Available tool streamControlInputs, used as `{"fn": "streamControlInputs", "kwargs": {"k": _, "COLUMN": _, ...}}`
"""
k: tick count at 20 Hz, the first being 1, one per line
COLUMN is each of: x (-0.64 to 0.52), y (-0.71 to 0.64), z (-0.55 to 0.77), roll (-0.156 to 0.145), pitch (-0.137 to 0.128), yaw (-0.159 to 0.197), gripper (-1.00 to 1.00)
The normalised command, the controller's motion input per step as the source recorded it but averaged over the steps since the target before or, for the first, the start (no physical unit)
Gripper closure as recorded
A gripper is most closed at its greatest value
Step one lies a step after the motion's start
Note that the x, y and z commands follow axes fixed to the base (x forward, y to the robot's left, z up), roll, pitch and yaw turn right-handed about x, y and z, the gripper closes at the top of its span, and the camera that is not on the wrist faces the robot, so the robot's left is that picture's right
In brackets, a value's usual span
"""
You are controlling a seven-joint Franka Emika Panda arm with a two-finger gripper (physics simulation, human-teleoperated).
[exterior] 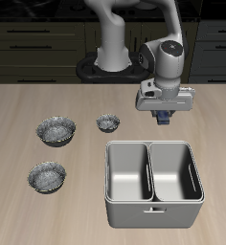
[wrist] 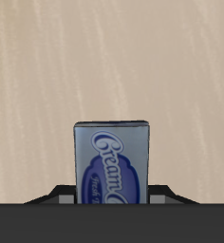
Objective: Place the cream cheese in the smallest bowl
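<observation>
Aloft, pincer [exterior: 163, 118] pinching one cream cheese [wrist: 111, 161]; three bowls, smallest bowl [exterior: 108, 122]; one tub [exterior: 153, 182]

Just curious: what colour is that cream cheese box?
Blue with white lettering; the cream cheese shows best in the wrist view.

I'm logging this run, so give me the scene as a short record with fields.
claw: shut on the cream cheese, held above the table
smallest bowl: nothing in it, beside the claw
two wider bowls: nothing in them
grey tub: nearer the table's front edge, both compartments bare
task: cream cheese not yet placed
</observation>
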Motion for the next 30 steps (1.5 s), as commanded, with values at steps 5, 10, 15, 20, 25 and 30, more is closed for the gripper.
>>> {"fn": "streamControlInputs", "kwargs": {"k": 5, "x": -0.01, "y": -0.27, "z": 0.61, "roll": 0.039, "pitch": -0.069, "yaw": -0.016, "gripper": 1.0}}
{"fn": "streamControlInputs", "kwargs": {"k": 10, "x": 0.03, "y": -0.17, "z": 0.26, "roll": 0.025, "pitch": -0.021, "yaw": 0.01, "gripper": 1.0}}
{"fn": "streamControlInputs", "kwargs": {"k": 15, "x": 0.09, "y": -0.38, "z": 0.39, "roll": 0.051, "pitch": -0.064, "yaw": 0.025, "gripper": 1.0}}
{"fn": "streamControlInputs", "kwargs": {"k": 20, "x": 0.09, "y": -0.54, "z": 0.25, "roll": -0.034, "pitch": -0.006, "yaw": -0.01, "gripper": 1.0}}
{"fn": "streamControlInputs", "kwargs": {"k": 25, "x": 0.17, "y": -0.47, "z": -0.02, "roll": -0.04, "pitch": 0.023, "yaw": -0.005, "gripper": 1.0}}
{"fn": "streamControlInputs", "kwargs": {"k": 30, "x": 0.16, "y": -0.34, "z": 0.01, "roll": -0.041, "pitch": 0.018, "yaw": 0.0, "gripper": 1.0}}
